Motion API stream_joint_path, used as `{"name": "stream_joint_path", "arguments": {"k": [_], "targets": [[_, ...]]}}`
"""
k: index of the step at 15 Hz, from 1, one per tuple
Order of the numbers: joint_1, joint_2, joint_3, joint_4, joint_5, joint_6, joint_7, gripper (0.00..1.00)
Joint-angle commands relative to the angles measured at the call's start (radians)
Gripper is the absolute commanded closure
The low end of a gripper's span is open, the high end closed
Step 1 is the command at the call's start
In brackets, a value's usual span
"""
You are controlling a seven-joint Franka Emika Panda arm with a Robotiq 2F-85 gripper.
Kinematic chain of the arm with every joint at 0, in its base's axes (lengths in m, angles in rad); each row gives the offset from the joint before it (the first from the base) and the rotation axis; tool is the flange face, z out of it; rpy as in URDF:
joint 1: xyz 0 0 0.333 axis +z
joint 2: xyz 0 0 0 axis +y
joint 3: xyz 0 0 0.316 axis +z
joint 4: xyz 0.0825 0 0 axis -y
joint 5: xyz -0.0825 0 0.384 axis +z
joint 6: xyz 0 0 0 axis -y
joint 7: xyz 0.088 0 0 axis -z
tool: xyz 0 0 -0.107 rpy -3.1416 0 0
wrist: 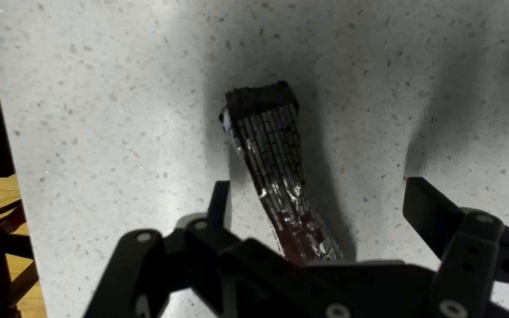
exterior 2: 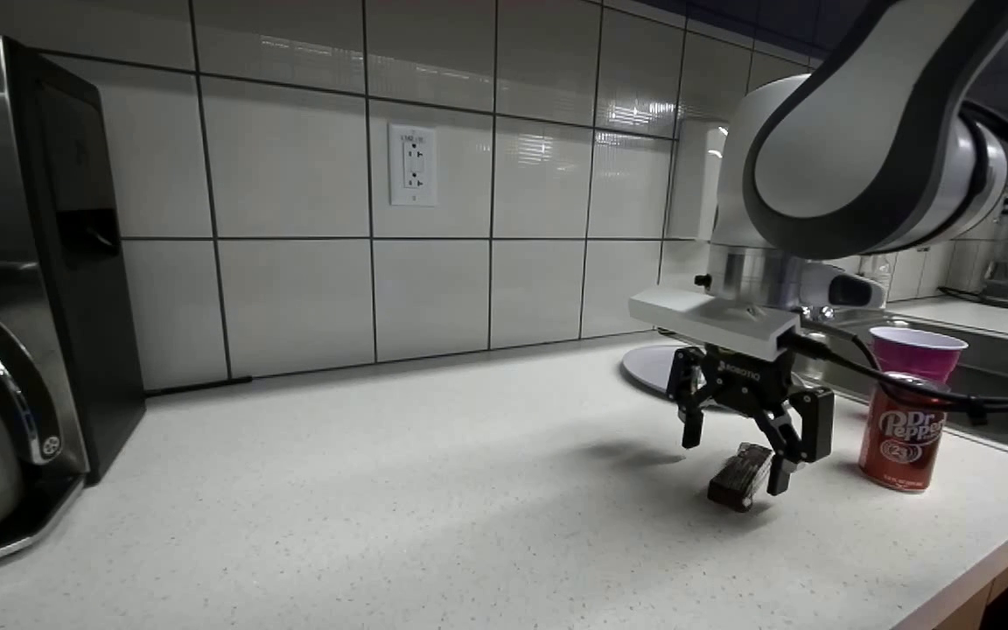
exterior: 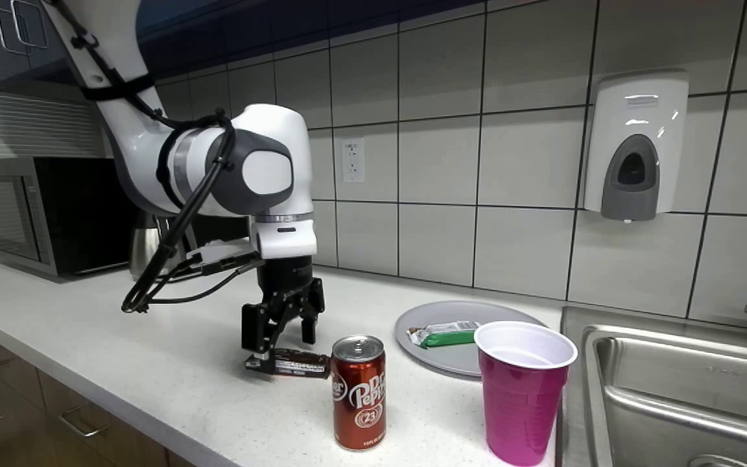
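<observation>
Where the bar (wrist: 276, 154) lies, speckled counter (exterior 2: 381, 490) fronts tiled wall (exterior 2: 294, 157).

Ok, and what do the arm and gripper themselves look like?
The arm is white, its rounded joint covers ringed in dark grey. Black cables run along it, bound with black straps. The gripper is black, with two angular, jointed fingers and pale ROBOTIQ lettering.

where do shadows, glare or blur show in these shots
Wrist view: soft shadows flank the dark brown wrapped bar, which glints in spots; the black two-fingered gripper looks slightly blurred. In an exterior view, light streaks reflect off the glossy off-white wall tiles.
</observation>
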Motion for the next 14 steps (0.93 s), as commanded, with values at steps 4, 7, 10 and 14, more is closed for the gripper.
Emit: {"name": "stream_joint_path", "arguments": {"k": [4, 7, 10, 14], "targets": [[-0.034, -0.033, 0.015, -0.025, 0.045, 0.014, -0.078, 0.51], [-0.036, -0.032, 0.016, -0.022, 0.046, 0.01, -0.089, 0.73], [-0.035, -0.032, 0.015, -0.017, 0.038, 0.006, -0.091, 0.97], [-0.032, -0.04, 0.012, -0.007, 0.017, 0.0, -0.105, 0.96]]}}
